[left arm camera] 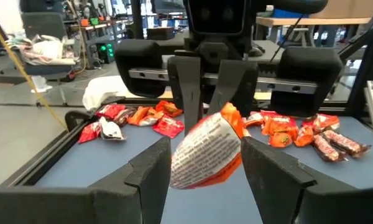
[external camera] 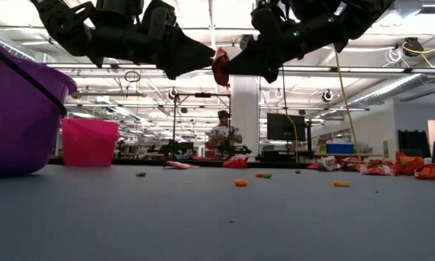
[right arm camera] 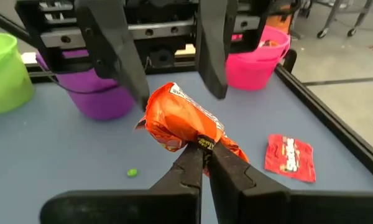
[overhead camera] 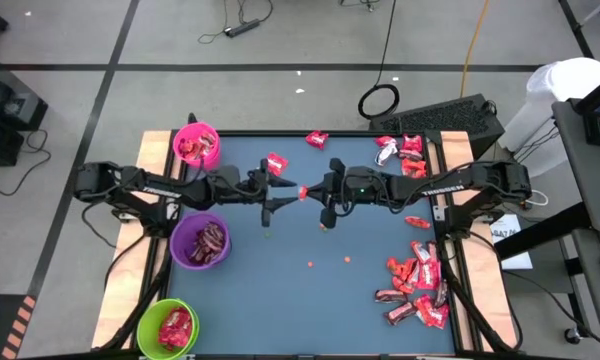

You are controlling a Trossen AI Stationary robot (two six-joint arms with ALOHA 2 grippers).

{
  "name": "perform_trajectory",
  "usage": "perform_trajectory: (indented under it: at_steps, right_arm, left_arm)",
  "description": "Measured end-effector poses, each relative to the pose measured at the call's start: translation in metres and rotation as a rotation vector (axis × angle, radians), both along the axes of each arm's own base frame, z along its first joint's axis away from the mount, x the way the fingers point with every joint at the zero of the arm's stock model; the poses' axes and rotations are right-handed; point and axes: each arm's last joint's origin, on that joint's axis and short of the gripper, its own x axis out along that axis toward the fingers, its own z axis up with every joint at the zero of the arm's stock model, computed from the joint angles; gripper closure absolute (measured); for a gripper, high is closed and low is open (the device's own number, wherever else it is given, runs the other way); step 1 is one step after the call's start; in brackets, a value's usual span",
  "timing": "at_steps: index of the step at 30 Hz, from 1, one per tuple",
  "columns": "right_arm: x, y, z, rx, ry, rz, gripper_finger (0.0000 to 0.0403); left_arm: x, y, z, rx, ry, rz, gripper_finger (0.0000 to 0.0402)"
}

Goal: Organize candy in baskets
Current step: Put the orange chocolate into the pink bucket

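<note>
An orange-red candy pack point(right arm camera: 180, 121) hangs in the air over the middle of the table, between my two grippers, which meet tip to tip. My right gripper point(right arm camera: 205, 152) is shut on it. My left gripper point(left arm camera: 205, 163) is open and comes from the table's left. Its fingers stand on either side of the pack's free end point(left arm camera: 202, 155); I cannot tell whether they touch it. The pink basket point(overhead camera: 180, 150), purple basket point(overhead camera: 176, 245) and green basket point(overhead camera: 145, 325) stand along the left edge, each with candy inside. My right gripper pinches the pack's crimped end point(right arm camera: 202, 142) between its two fingertips. The fingers come nearly level from the table's right side. The pack is lifted well clear of the table point(external camera: 220, 67) and sticks out toward the left gripper.
A heap of candy point(overhead camera: 417, 290) lies at the near right, and more candy point(overhead camera: 400, 150) lies at the far right corner. Two loose packs point(overhead camera: 316, 139) point(overhead camera: 277, 162) lie at the far middle. Small orange and green specks point(overhead camera: 310, 264) dot the mat.
</note>
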Motion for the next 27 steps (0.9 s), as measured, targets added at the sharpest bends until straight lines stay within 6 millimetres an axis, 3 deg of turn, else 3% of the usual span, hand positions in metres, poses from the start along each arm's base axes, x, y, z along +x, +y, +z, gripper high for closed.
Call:
perform_trajectory:
  at_steps: [16,27]
  right_arm:
    - [0.0086,0.0004,0.0005,0.019,-0.099,0.035,0.0394]
    - [0.0086,0.0007,0.0023,0.067,-0.123,0.032,0.0386]
  left_arm:
    - [0.0007,-0.0045,0.0014,-0.005,-0.013,-0.022,0.0205]
    - [0.0006,-0.0043,0.0023,-0.003,-0.020,-0.019,0.0318]
